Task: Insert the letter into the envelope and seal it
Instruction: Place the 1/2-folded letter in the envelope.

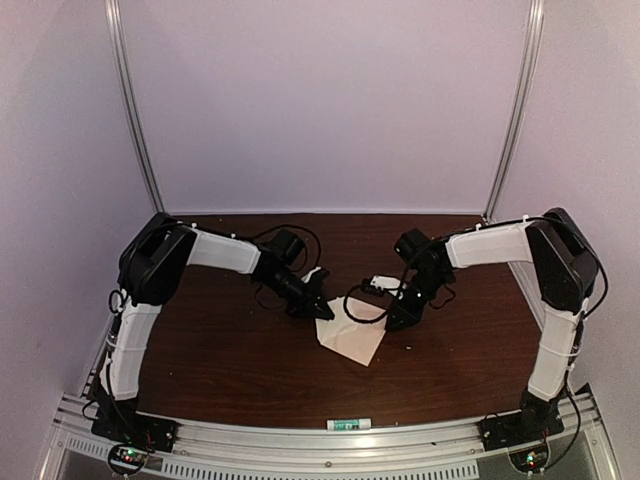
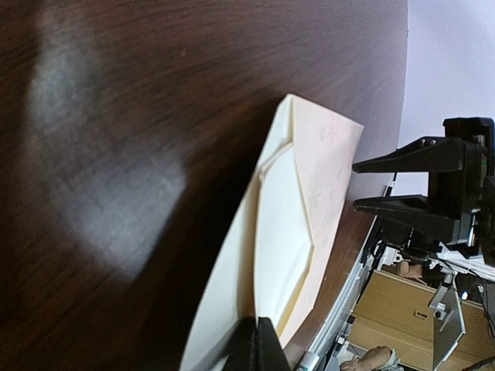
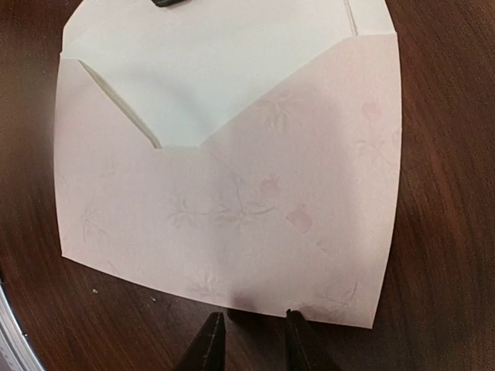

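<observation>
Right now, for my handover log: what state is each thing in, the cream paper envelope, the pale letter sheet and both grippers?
Cream paper envelope: lying flat, mouth open, unsealed.
Pale letter sheet: tucked in the pocket, top showing.
Left gripper: shut, at the envelope's open edge.
Right gripper: open, empty, at the closed edge.

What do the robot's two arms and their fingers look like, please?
The left arm and right arm each have white-covered links between bulky black joint housings. Thin black cables loop loosely near the wrists. The fingers are black wedges tapering to points. Each black base carries small coloured lights.
</observation>
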Robot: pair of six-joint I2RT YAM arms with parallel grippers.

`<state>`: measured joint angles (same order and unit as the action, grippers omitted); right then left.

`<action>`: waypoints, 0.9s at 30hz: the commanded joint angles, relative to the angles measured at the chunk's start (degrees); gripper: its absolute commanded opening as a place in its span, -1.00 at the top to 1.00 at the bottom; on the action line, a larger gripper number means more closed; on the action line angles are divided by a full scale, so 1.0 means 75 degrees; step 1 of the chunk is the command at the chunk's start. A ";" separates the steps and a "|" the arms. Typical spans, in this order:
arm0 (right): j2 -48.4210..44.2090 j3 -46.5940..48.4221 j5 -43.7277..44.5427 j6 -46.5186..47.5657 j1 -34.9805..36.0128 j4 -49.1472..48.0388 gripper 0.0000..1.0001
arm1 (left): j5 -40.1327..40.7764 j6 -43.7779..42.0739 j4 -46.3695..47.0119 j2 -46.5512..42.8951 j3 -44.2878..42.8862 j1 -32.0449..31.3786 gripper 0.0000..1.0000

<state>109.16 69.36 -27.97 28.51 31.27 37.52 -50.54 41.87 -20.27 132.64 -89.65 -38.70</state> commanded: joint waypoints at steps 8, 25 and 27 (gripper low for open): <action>0.0280 0.0239 0.0766 -0.0497 -0.0004 -0.0289 0.61 | -0.0039 -0.0156 0.0068 -0.0170 -0.0132 -0.0005 1.00; 0.0760 0.0571 0.0554 -0.0387 -0.0044 -0.0240 0.72 | -0.0066 -0.0640 -0.0454 -0.0113 -0.0439 0.0026 1.00; 0.0877 0.0544 0.0583 -0.0381 -0.0044 -0.0272 0.72 | -0.0149 -0.0764 -0.0658 0.0036 -0.0671 0.0050 1.00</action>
<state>112.46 73.49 -24.34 25.34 31.09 35.05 -50.39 39.18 -22.81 132.64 -90.65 -38.68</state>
